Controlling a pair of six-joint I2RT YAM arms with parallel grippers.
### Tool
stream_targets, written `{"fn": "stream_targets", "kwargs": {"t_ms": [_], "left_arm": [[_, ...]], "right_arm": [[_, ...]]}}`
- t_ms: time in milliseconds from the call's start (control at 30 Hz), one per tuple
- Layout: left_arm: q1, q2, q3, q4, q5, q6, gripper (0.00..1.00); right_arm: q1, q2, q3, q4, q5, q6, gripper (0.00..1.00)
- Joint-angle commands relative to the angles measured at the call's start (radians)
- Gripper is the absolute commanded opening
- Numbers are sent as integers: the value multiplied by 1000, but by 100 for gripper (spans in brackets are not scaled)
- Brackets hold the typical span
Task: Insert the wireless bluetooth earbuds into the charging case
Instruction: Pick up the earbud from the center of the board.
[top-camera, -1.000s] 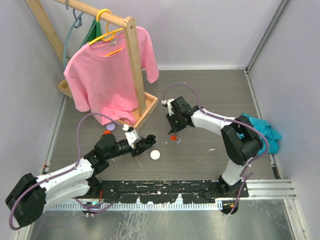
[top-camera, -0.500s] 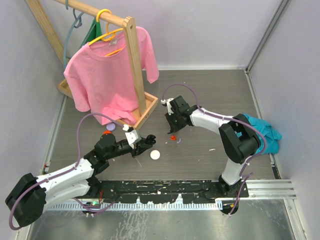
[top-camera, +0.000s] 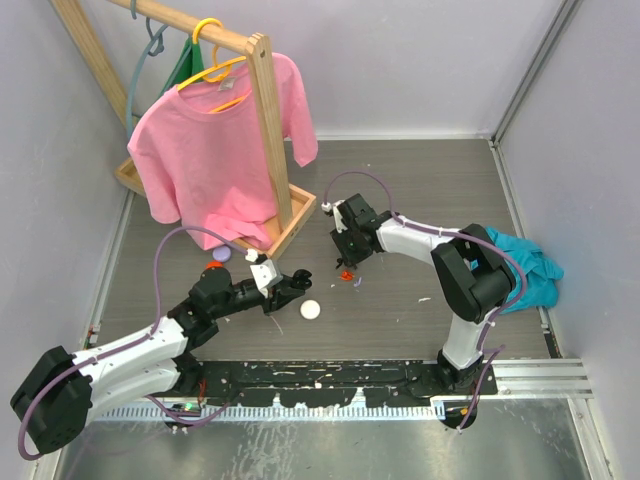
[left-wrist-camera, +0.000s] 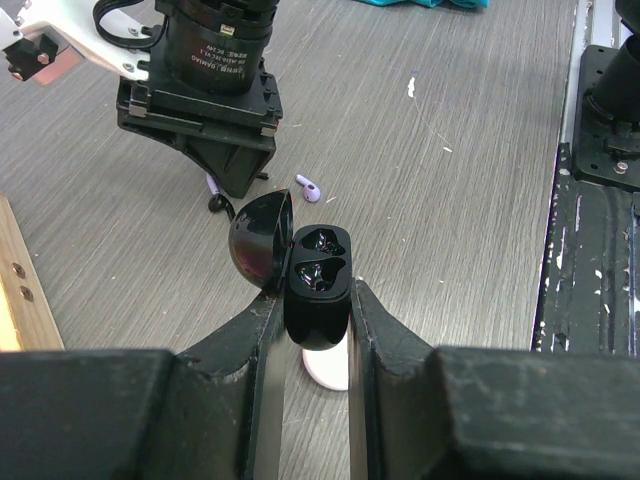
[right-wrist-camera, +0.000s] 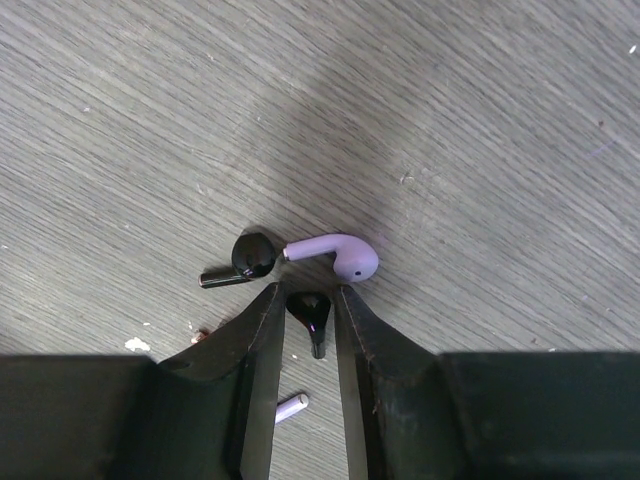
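The black charging case (left-wrist-camera: 318, 318), lid open, is clamped by the left gripper (left-wrist-camera: 317, 300). Farther out, a black earbud (right-wrist-camera: 306, 306) is bracketed by the narrowly parted jaws of the right gripper (right-wrist-camera: 307, 292); contact cannot be determined. A purple earbud (right-wrist-camera: 340, 256) is laid just beyond.

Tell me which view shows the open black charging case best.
Left wrist: the black plastic charging case sits centred, lid open, both sockets visible, between the jaws. Top external gives a dark speck; right wrist misses it.
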Motion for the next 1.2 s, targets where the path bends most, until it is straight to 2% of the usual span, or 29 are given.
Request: {"fn": "stream_targets", "kwargs": {"t_ms": [0, 367, 600, 967, 1167], "left_arm": [[-6, -18, 45, 38, 7, 22, 0], [-5, -19, 45, 35, 7, 23, 0], [-7, -19, 44, 35, 5, 23, 0], [-7, -51, 20, 84, -44, 9, 0], [-7, -57, 2, 140, -101, 9, 0]], "right_arm": [[-3, -2, 34, -49, 36, 11, 33], [-2, 21, 60, -90, 63, 14, 34], [-1, 18, 64, -114, 71, 20, 25], [14, -158, 33, -62, 84, 111, 23], [70, -306, 1, 5, 147, 181, 23]]}}
